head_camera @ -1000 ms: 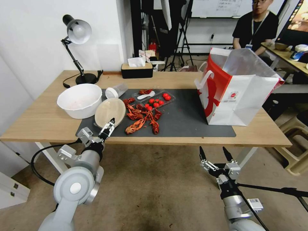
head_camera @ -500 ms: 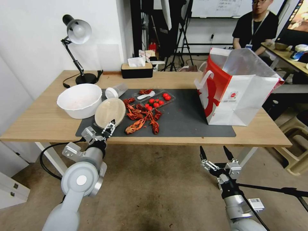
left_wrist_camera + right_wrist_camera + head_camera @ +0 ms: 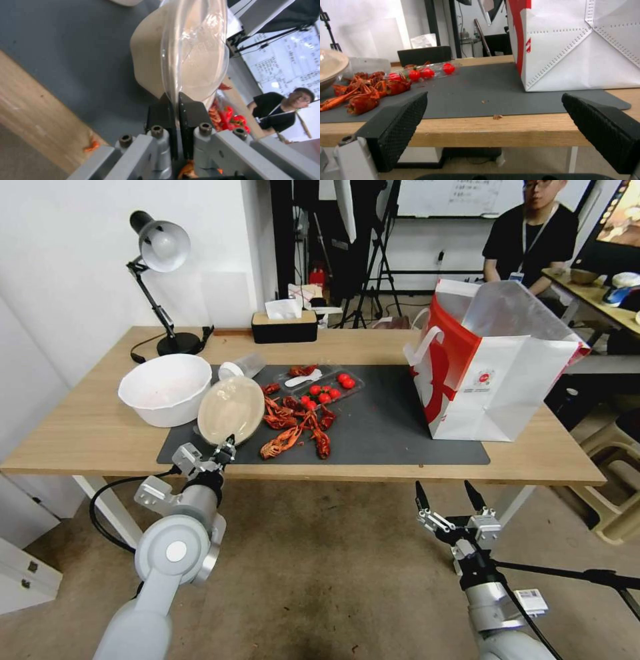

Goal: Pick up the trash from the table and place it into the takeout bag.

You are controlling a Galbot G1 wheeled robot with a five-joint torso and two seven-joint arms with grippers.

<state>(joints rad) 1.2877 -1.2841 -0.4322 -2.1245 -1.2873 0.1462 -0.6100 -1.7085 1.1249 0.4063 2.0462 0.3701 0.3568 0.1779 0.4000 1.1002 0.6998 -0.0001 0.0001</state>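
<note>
While the left end effector is pinching the near rim of the round beige lidded container at the front edge of the dark mat, its fingers are sitting almost closed, with just the thin clear lid edge between them. That rim is looking like a poor handle to me — thin, glossy plastic that is probably flexing and slipping, on a container that is likely light and easily dented. The container is tilting up on its far side, resting against the mat, so a hold lower on the beige wall would seem safer than the lid lip alone.

Down below the table edge on the other side, the right end effector is hanging idle, its fingers spread wide and holding nothing.

Just beyond the container, red crayfish shells are lying scattered on the mat, touching or nearly touching its right side — these are loose, and I'd guess a low carry would be dragging them along. A clear tray of small tomatoes is sitting behind them, and a clear plastic cup is lying on its side beside the large white bowl, which is standing just left of the container.

Further right, the takeout bag is standing upright and open-mouthed — its tall walls are what any carry will be needing to clear. A lamp and a tissue box are standing at the far edge.
</note>
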